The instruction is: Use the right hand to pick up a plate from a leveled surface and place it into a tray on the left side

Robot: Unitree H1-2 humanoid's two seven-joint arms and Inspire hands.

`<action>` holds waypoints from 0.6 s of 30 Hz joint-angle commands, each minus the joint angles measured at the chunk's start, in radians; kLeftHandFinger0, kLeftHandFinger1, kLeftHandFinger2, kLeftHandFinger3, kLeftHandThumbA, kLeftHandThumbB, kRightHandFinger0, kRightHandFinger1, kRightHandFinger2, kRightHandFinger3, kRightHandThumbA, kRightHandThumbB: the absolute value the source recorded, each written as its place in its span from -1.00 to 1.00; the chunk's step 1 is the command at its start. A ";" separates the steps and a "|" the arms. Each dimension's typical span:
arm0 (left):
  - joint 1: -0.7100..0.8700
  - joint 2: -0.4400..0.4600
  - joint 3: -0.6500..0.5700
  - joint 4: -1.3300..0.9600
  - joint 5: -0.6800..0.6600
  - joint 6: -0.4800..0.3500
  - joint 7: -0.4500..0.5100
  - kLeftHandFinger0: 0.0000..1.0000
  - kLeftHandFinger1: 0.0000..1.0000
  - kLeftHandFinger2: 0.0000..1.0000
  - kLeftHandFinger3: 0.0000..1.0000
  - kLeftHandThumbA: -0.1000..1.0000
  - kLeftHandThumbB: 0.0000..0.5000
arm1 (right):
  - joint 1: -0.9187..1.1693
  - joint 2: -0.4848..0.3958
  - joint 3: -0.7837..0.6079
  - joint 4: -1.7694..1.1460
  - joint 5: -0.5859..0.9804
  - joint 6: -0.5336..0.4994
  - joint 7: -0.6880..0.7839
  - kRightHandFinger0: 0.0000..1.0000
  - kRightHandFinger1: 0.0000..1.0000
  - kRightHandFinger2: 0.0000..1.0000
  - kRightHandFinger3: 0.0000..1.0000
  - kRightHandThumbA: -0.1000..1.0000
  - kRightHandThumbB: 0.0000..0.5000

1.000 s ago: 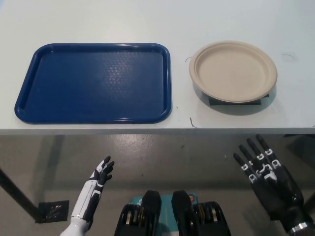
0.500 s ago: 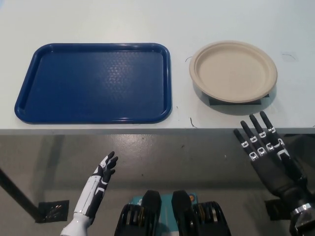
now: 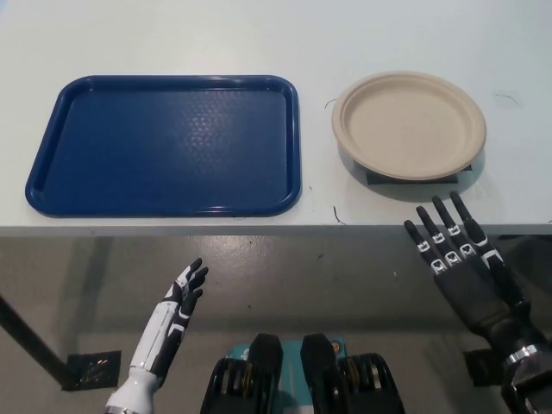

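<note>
A beige round plate (image 3: 409, 124) sits on a small dark stand (image 3: 412, 178) on the white table (image 3: 259, 34), right of centre. The dark blue tray (image 3: 168, 144) lies empty on the table's left side. My black right hand (image 3: 459, 266) is open with fingers spread, at the table's front edge just below and right of the plate, not touching it. My white left hand (image 3: 174, 313) rests open below the table edge at lower left.
The table's front edge (image 3: 259, 229) runs across the middle of the view, with grey floor below it. A dark table leg and its foot (image 3: 90, 369) show at lower left.
My right hand has risen from below the table edge up and slightly left, its fingertips now over the edge near the plate. The left hand shifted slightly right.
</note>
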 commanded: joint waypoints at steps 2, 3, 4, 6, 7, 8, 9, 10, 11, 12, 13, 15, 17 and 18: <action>-0.020 0.016 0.001 -0.024 0.017 -0.041 -0.001 1.00 1.00 1.00 1.00 1.00 -0.39 | -0.035 0.011 -0.013 0.019 0.017 0.008 0.007 1.00 1.00 1.00 1.00 1.00 0.30; -0.019 0.016 0.001 -0.026 0.016 -0.039 -0.001 1.00 1.00 1.00 1.00 1.00 -0.39 | -0.035 0.011 -0.013 0.017 0.018 0.008 0.005 1.00 1.00 1.00 1.00 1.00 0.30; -0.018 0.015 0.000 -0.028 0.012 -0.037 -0.004 1.00 1.00 1.00 1.00 1.00 -0.39 | -0.034 0.011 -0.012 0.015 0.012 0.008 0.006 1.00 1.00 1.00 1.00 1.00 0.30; -0.018 0.015 0.000 -0.026 0.008 -0.040 -0.006 1.00 1.00 1.00 1.00 1.00 -0.40 | -0.036 0.010 -0.013 0.016 0.009 0.008 0.001 1.00 1.00 1.00 1.00 1.00 0.30; -0.019 0.016 -0.001 -0.024 0.011 -0.046 -0.005 1.00 1.00 1.00 1.00 1.00 -0.44 | -0.038 0.011 -0.015 0.015 0.011 0.008 -0.004 1.00 1.00 1.00 1.00 1.00 0.30; -0.019 0.016 -0.001 -0.023 0.012 -0.048 -0.005 1.00 1.00 1.00 1.00 1.00 -0.45 | -0.039 0.012 -0.015 0.015 0.012 0.008 -0.006 1.00 1.00 1.00 1.00 1.00 0.30; -0.024 0.019 0.001 -0.022 0.013 -0.045 -0.003 1.00 1.00 1.00 1.00 1.00 -0.45 | -0.053 0.013 -0.016 0.021 0.017 0.008 -0.012 1.00 1.00 1.00 1.00 1.00 0.30; -0.026 0.020 0.002 -0.021 0.013 -0.044 -0.003 1.00 1.00 1.00 1.00 1.00 -0.45 | -0.060 0.014 -0.018 0.022 0.020 0.008 -0.020 1.00 1.00 1.00 1.00 1.00 0.30; -0.027 0.020 0.003 -0.020 0.017 -0.048 0.000 1.00 1.00 1.00 1.00 1.00 -0.47 | -0.064 0.016 -0.021 0.020 0.017 0.008 -0.029 1.00 1.00 1.00 1.00 1.00 0.29; -0.026 0.019 0.002 -0.023 0.020 -0.045 0.001 1.00 1.00 1.00 1.00 1.00 -0.46 | -0.066 0.015 -0.022 0.022 0.018 0.008 -0.027 1.00 1.00 1.00 1.00 1.00 0.29; -0.025 0.019 0.002 -0.025 0.019 -0.044 0.000 1.00 1.00 1.00 1.00 1.00 -0.47 | -0.070 0.015 -0.024 0.023 0.017 0.008 -0.032 1.00 1.00 1.00 1.00 1.00 0.29; -0.024 0.018 0.002 -0.028 0.018 -0.040 -0.001 1.00 1.00 1.00 1.00 1.00 -0.48 | -0.074 0.015 -0.024 0.022 0.013 0.008 -0.035 1.00 1.00 1.00 1.00 1.00 0.29; -0.025 0.018 0.002 -0.024 0.025 -0.042 0.003 1.00 1.00 1.00 1.00 1.00 -0.45 | -0.081 0.015 -0.028 0.023 0.005 0.008 -0.034 1.00 1.00 1.00 1.00 1.00 0.29; -0.025 0.018 0.001 -0.024 0.026 -0.041 0.003 1.00 1.00 1.00 1.00 1.00 -0.44 | -0.083 0.015 -0.028 0.023 0.004 0.008 -0.036 1.00 1.00 1.00 1.00 1.00 0.29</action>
